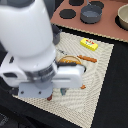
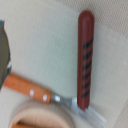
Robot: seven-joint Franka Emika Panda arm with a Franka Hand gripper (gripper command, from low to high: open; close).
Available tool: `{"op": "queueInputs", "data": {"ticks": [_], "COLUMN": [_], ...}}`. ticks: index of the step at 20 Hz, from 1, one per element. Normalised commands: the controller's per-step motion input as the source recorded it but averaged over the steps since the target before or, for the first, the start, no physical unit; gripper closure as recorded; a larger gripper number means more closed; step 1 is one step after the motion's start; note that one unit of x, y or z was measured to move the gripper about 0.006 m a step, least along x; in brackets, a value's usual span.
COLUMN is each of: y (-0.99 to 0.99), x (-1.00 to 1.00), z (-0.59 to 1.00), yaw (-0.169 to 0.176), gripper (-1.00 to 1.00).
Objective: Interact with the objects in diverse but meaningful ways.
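Arm: I am looking past the white Panda arm point(image 1: 30, 40), which is blocking much of the exterior view as it hangs low over the woven mat point(image 1: 100, 90)
Gripper: I am seeing only a little of the fingers in either view, so I cannot tell whether they are apart or together
Sausage: the brown sausage point(image 2: 85, 60) is lying flat on the mat, dark grill stripes along its length; in the exterior view it is mostly hidden by the gripper, with only a small brown end showing just below it
Fork: an orange-handled fork point(image 2: 30, 90) is lying with its metal tines reaching under or against one end of the sausage; I cannot tell which
Plate: a tan plate point(image 2: 37, 116) rim is showing close to the fork
Other items: the yellow packet block point(image 1: 89, 44) is sitting near the mat's far edge; a grey-blue pot point(image 1: 91, 14) is standing on the brown board beyond
Handling: I am judging the sausage as light, stiff, smooth plastic that may roll or slip
Hold: I am favouring a pinch across its narrow middle, away from the fork end
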Motion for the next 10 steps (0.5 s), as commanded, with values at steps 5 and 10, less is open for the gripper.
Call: {"op": "queueInputs", "data": {"ticks": [5, 10], "y": [0.89, 0.92], "x": [0.37, 0.35], "z": [1.00, 1.00], "yaw": [0.042, 0.038], "gripper": [-1.00, -1.00]}}
